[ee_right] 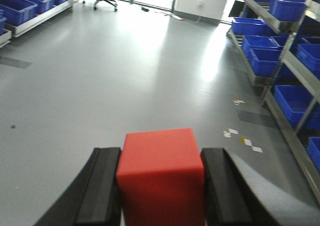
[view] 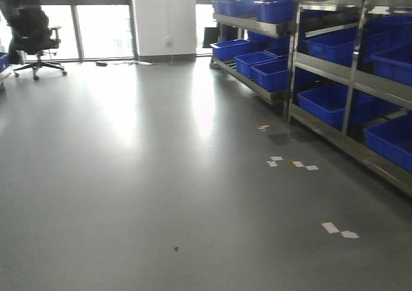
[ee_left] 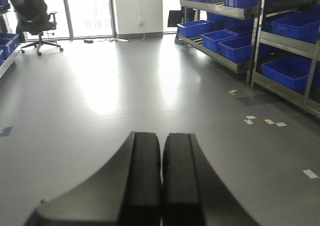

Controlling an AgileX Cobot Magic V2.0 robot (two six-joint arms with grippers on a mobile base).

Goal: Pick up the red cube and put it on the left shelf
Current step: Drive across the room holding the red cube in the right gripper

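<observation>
**Right wrist view.** The red cube [ee_right: 162, 173], a smooth, matte, sharp-edged block, is clamped between the two black, flat-faced fingers [ee_right: 102, 186] of the right gripper [ee_right: 161, 156]. One pad touches each side face, at 9 and 3 o'clock of the cube.

**Left wrist view.** The left gripper [ee_left: 161, 146] carries nothing. Its curved black fingers are pressed together, with only a thin slit between them.

**Front view.** A glossy grey floor [view: 129, 175] reflects the window light. Steel racks [view: 325, 67] holding blue plastic bins [view: 325, 104] stand at 2 o'clock.
</observation>
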